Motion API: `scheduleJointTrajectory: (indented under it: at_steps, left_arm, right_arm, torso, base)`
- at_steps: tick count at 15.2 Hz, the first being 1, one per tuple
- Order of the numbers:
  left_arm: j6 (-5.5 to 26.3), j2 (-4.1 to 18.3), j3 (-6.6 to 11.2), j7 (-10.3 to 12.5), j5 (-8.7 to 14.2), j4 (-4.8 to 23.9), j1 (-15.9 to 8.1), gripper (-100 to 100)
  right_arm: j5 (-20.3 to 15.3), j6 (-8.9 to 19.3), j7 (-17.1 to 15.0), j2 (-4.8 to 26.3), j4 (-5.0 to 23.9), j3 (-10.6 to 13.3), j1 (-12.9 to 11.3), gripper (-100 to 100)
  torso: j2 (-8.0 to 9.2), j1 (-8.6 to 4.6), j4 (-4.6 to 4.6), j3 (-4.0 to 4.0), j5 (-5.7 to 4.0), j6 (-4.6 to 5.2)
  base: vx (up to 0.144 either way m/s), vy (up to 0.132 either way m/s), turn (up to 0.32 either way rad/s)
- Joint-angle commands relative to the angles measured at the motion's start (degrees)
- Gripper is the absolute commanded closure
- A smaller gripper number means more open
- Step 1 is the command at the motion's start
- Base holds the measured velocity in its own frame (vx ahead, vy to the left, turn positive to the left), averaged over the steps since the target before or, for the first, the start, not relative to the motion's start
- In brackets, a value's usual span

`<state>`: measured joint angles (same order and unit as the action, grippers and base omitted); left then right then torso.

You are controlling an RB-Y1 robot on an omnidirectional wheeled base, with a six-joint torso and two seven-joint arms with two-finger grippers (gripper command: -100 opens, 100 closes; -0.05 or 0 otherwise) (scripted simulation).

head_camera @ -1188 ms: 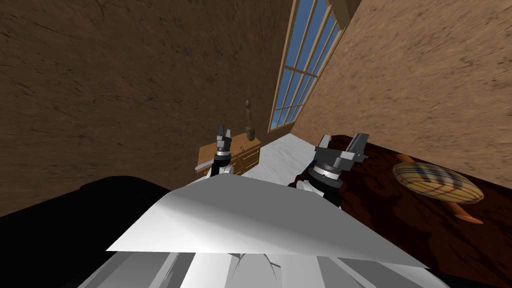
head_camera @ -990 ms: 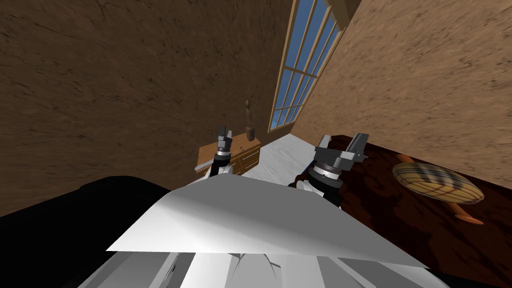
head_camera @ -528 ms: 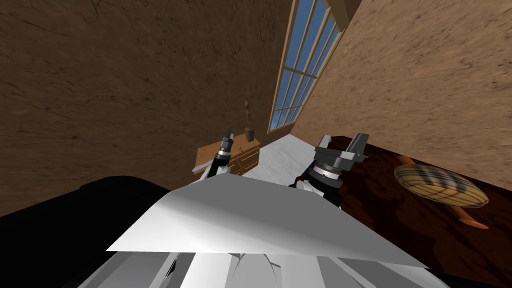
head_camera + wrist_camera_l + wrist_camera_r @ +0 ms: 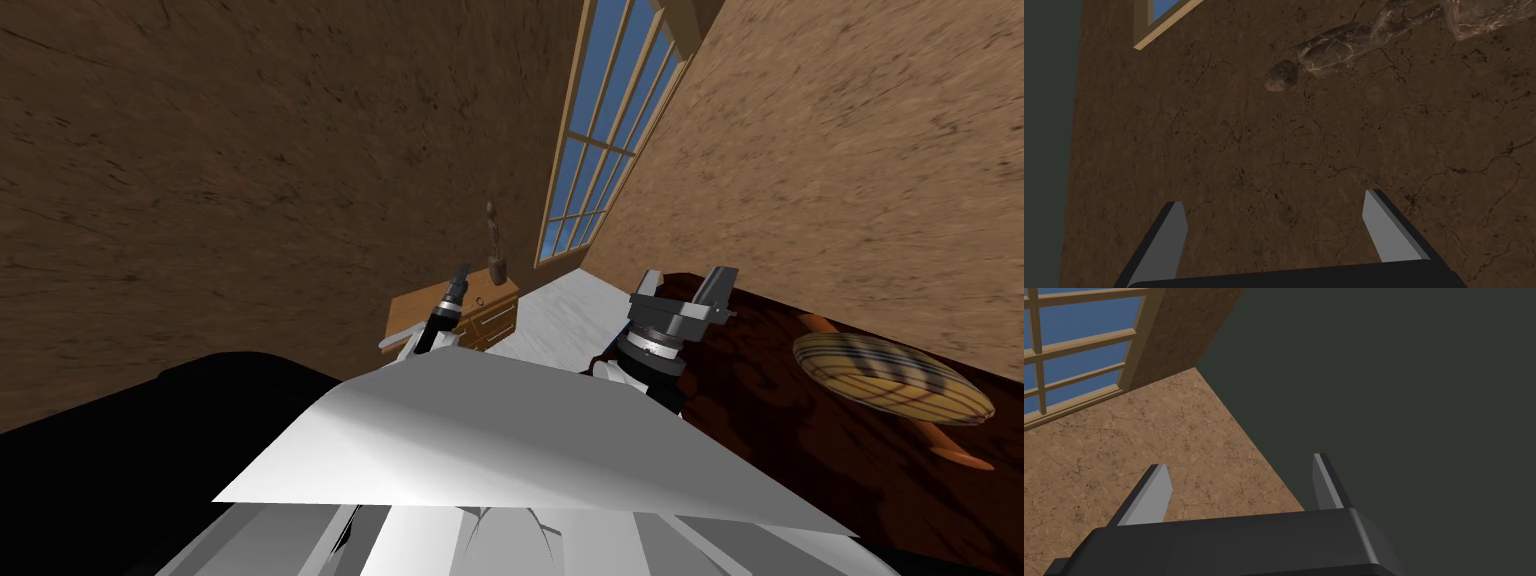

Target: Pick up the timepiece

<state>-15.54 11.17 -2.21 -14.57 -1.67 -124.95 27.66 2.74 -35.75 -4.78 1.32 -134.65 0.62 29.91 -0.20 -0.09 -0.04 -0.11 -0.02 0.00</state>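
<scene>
Left gripper (image 4: 461, 272), fingers apart, above the wooden desk (image 4: 415, 303) — the small timepiece (image 4: 484, 299) lies on its top, near a dark statue (image 4: 494, 245); right gripper (image 4: 686, 281), fingers also apart, alongside

We find no words, numbers, labels or signs that we can read, not on the wooden dresser (image 4: 500, 316), the statue (image 4: 493, 240) or the window (image 4: 600, 130).

Head looks steeply down; all views share the window (image 4: 600, 150).
</scene>
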Motion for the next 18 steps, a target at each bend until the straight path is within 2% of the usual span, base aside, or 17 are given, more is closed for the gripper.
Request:
scheduleJointTrajectory:
  at_steps: [1,4,5,6,10,12,13,15,16,18]
  left_arm:
    - [2.86,0.65,0.48,-1.02,-0.26,1.13,-0.32,-100]
    - [5.98,0.97,0.75,-1.83,-0.50,1.68,-0.44,-100]
    - [5.98,0.97,0.75,-1.83,-0.50,1.68,-0.44,-100]
    - [8.00,1.24,1.02,-2.66,-0.75,2.26,-0.55,-100]
    - [12.53,1.63,1.58,-4.38,-1.28,3.45,-0.79,-100]
    - [13.84,1.63,1.58,-4.38,-1.28,3.45,-0.79,-100]
    - [15.65,1.75,1.87,-5.27,-1.55,4.06,-0.91,-100]
    - [16.57,1.75,1.87,-5.27,-1.55,4.06,-0.91,-100]
    - [18.75,1.82,2.16,-6.17,-1.82,4.68,-1.03,-100]
    - [21.01,1.86,2.46,-7.07,-2.10,5.31,-1.16,-100]
  right_arm:
    - [0.00,0.00,0.00,0.00,0.00,0.00,0.00,0]
    - [0.00,0.00,0.00,0.00,0.00,0.00,0.00,0]
    - [0.00,0.00,0.00,0.00,0.00,0.00,0.00,0]
    - [0.00,0.00,0.00,0.00,0.00,0.00,0.00,0]
    - [0.00,0.00,0.00,0.00,0.00,0.00,0.00,0]
    - [0.00,0.00,0.00,0.00,0.00,0.00,0.00,0]
    - [0.00,0.00,0.00,0.00,0.00,0.00,0.00,0]
    - [0.00,0.00,0.00,0.00,0.00,0.00,0.00,0]
    - [0.00,0.00,0.00,0.00,0.00,0.00,0.00,0]
    - [0.00,0.00,0.00,0.00,0.00,0.00,0.00,0]
  torso:
    - [0.00,0.00,0.00,0.00,0.00,0.00]
    - [-0.07,-0.02,-0.01,-0.04,0.00,0.00]
    - [-0.07,-0.01,-0.02,-0.04,0.00,0.00]
    - [-0.02,0.02,-0.01,-0.02,0.00,0.00]
    - [-0.04,0.01,-0.01,-0.02,0.00,0.00]
    - [-0.06,-0.03,-0.01,-0.04,-0.01,0.00]
    - [-0.03,-0.01,-0.01,-0.02,0.00,0.00]
    - [-0.01,0.02,0.00,-0.01,0.00,0.00]
    - [0.01,0.02,0.00,0.00,0.00,0.00]
    - [-0.01,0.02,0.00,-0.01,0.00,0.00]
  base:
    - [0.056,-0.039,0.003]
    - [0.058,-0.027,0.005]
    - [0.037,-0.013,0.000]
    - [0.038,-0.020,0.000]
    - [0.053,-0.024,0.003]
    - [0.049,-0.029,0.005]
    - [0.043,-0.017,0.001]
    - [0.041,-0.017,0.002]
    - [0.044,-0.016,0.003]
    - [0.055,-0.023,0.003]
